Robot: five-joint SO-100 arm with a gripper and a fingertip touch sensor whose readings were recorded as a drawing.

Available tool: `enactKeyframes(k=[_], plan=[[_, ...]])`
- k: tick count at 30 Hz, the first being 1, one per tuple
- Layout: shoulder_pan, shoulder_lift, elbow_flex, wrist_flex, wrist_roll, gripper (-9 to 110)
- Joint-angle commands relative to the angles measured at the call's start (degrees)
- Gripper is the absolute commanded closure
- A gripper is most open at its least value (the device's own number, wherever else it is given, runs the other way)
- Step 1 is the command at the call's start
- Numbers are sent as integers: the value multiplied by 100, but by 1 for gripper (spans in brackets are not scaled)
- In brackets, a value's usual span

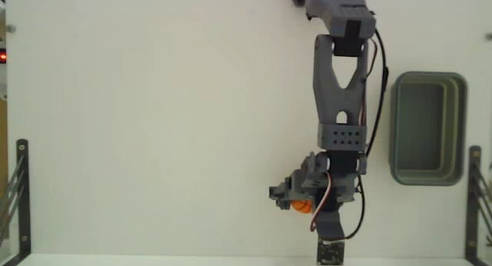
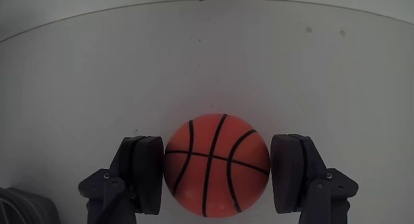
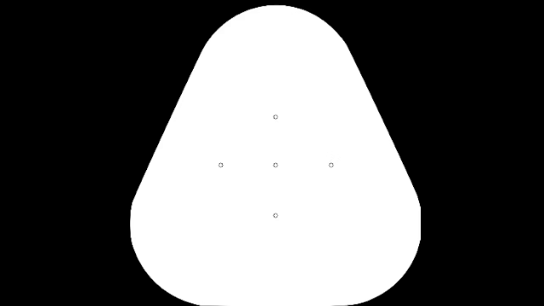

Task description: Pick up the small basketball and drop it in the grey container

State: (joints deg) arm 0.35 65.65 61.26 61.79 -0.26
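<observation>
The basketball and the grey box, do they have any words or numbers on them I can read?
None can be read.
The small basketball shows only black seam lines, no letters.
The grey container looks plain; it is too small in the fixed view to rule out tiny print.

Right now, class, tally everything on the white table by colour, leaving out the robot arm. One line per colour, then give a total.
Orange: 1, the small basketball, between the gripper's fingers in the wrist view.
Grey-green: 1, the grey container, at the right in the fixed view.
Total: 2
</observation>
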Motion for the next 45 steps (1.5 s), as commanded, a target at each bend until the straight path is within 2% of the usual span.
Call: enactKeyframes(k=[1, 45], plan=[[-35, 186, -198, 84, 26, -9], [-35, 237, 304, -367, 26, -9]])
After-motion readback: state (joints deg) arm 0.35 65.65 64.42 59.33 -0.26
